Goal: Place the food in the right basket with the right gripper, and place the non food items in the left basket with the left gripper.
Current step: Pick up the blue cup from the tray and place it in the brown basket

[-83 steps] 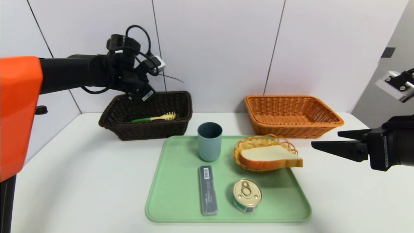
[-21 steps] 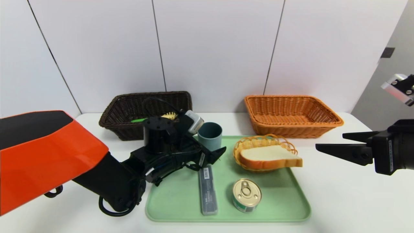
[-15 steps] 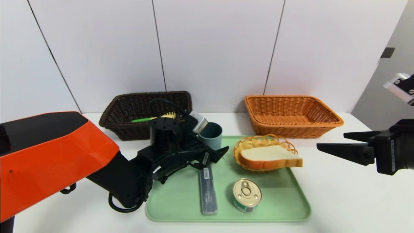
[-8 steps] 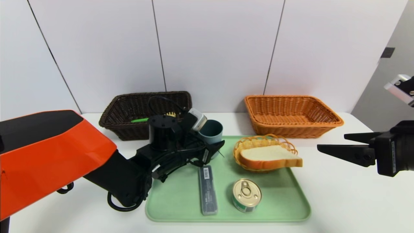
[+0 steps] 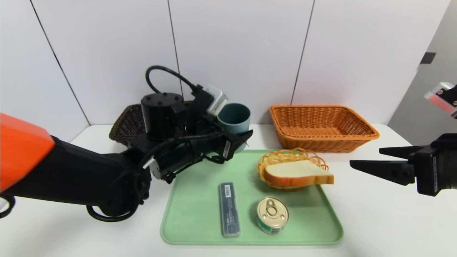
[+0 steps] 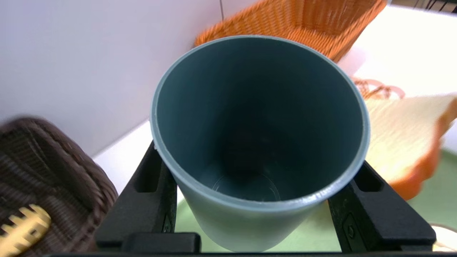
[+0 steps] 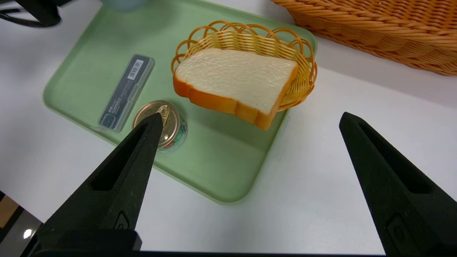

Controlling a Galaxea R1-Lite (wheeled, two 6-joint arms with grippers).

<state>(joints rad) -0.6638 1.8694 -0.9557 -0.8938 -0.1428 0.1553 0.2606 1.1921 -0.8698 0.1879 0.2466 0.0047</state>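
Left tool [image 6: 255, 200] gripping blue cup [image 6: 250, 228], upright, raised above green tray [image 5: 192, 225]; right tool [image 7: 250, 117] open, parked beside tray. Keep cup level, clear dark basket's rim [image 5: 123, 125], lower inside, then release.

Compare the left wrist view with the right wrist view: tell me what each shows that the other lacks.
Only the left wrist view shows the dark basket with the yellow-ended utensil in it, and the inside of the cup held by the left hand.

Only the right wrist view shows the grey case and the open right hand.

Both show the bread, small wicker basket, orange basket and green tray.
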